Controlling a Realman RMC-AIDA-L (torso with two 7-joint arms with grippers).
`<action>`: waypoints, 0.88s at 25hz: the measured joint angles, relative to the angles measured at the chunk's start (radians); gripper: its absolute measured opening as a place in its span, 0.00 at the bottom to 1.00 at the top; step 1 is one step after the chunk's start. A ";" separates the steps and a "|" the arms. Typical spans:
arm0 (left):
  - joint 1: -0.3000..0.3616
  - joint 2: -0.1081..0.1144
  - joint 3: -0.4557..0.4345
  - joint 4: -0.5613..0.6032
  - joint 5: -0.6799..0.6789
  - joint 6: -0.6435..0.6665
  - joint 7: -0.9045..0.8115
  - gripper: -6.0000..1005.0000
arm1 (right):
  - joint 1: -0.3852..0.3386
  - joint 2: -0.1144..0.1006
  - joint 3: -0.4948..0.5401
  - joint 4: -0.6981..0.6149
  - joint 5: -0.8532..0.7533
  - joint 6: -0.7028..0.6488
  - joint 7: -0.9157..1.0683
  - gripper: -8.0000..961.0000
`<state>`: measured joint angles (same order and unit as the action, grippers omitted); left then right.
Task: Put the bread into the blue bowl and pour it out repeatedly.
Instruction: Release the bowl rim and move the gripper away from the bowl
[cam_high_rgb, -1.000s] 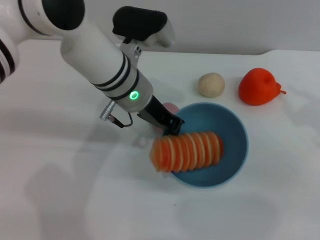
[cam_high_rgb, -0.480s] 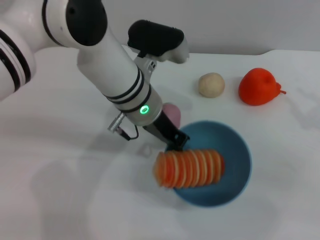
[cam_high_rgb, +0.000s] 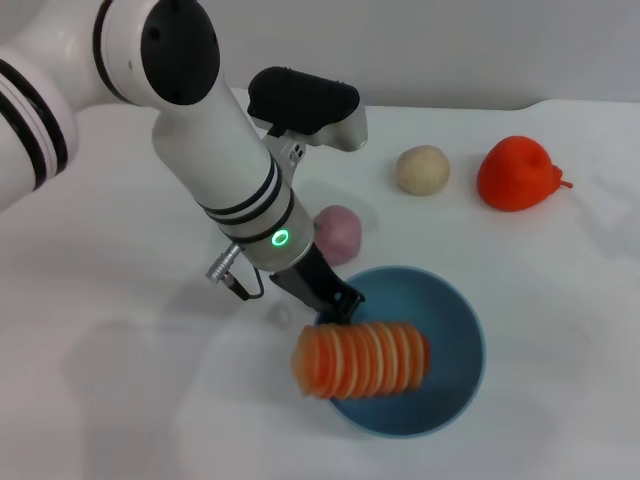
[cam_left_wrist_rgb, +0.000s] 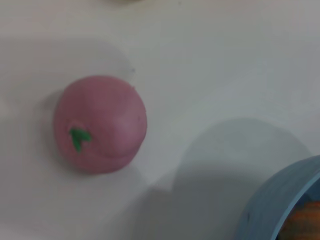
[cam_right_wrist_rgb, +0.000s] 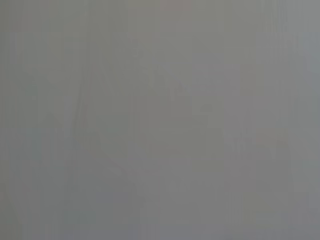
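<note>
The blue bowl (cam_high_rgb: 455, 340) is at the front middle of the white table. The bread (cam_high_rgb: 362, 360), with its ridged orange-striped face up, rests in the bowl and sticks out over its left rim. My left gripper (cam_high_rgb: 338, 303) reaches down from the back left, and its dark fingers are shut on that left rim, right behind the bread. The left wrist view shows an arc of the blue bowl (cam_left_wrist_rgb: 272, 200) with a sliver of the bread (cam_left_wrist_rgb: 306, 222) inside it. My right gripper is out of view, and its wrist view shows only plain grey.
A pink round fruit (cam_high_rgb: 337, 233) lies just behind the bowl, close to my left arm; the pink fruit (cam_left_wrist_rgb: 100, 122) also shows at the left of the left wrist view. A beige ball (cam_high_rgb: 422, 168) and a red-orange fruit (cam_high_rgb: 515, 172) sit at the back right.
My left gripper has moved toward the table's front and slightly left, taking the bowl and the bread with it. The pink fruit behind it has come into full view.
</note>
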<state>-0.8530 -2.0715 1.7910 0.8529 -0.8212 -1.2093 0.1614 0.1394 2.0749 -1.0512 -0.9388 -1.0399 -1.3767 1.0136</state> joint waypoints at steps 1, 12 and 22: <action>-0.002 -0.001 0.004 -0.004 0.000 0.001 -0.001 0.02 | -0.001 0.001 0.000 0.000 0.000 -0.001 -0.001 0.47; -0.001 0.001 0.025 -0.008 0.005 0.028 -0.049 0.11 | -0.005 0.002 -0.002 0.039 0.037 -0.063 -0.005 0.47; 0.044 0.011 -0.078 0.017 0.007 0.050 -0.004 0.33 | -0.006 0.002 -0.001 0.087 0.038 -0.089 -0.006 0.47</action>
<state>-0.8090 -2.0602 1.7131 0.8703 -0.8145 -1.1595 0.1575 0.1334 2.0766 -1.0520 -0.8517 -1.0015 -1.4657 1.0077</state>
